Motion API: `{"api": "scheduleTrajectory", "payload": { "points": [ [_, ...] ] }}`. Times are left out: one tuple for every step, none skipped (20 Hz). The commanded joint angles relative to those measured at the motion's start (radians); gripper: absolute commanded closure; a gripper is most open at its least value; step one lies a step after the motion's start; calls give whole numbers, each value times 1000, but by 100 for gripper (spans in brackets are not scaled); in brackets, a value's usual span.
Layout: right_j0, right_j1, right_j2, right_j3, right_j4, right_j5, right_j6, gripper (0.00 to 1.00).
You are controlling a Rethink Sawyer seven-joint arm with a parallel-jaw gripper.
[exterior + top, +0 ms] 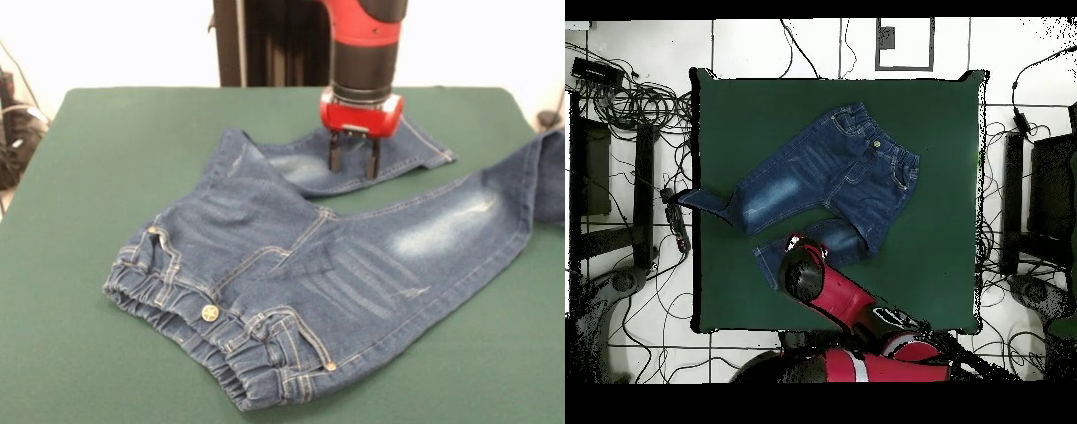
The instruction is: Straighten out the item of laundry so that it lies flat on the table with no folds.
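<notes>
The item of laundry [300,274], a small pair of blue jeans, lies on the green table [97,194]. Its gathered waistband [190,318] is at the near left. One leg [477,212] runs right and its cuff hangs over the table's edge. The other leg [388,159] is folded back towards the far side. My gripper [353,172] stands open right over this folded leg, fingertips at the fabric with nothing held between them. In the overhead view the jeans [830,165] spread across the table [940,270], and my arm [830,290] covers part of the folded leg [775,258].
Green table surface surrounds the jeans on all sides except the right edge in the front view. Cables and dark equipment [625,120] lie on the floor around the table. A black column [265,44] rises behind the far edge.
</notes>
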Motion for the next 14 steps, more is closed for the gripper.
{"api": "scheduleTrajectory", "payload": {
  "points": [
    [26,55,48,-75,34,-21,278,0],
    [30,51,46,-73,39,-16,277,0],
    [34,47,43,-70,44,-10,277,0],
    [46,31,42,-59,56,0,283,0],
    [52,25,41,-55,62,5,286,0],
    [61,16,37,-52,71,13,288,0],
    [75,3,32,-46,86,25,291,0],
    [89,-13,26,-41,101,42,295,0],
    [105,-31,18,-35,118,60,297,0],
    [121,-51,7,-29,136,84,296,0],
    [134,-67,2,-22,149,104,297,0],
    [140,-73,6,-14,157,102,309,0],
    [146,-78,10,-6,166,100,320,0],
    [147,-73,22,1,171,84,337,0]
  ]
}}
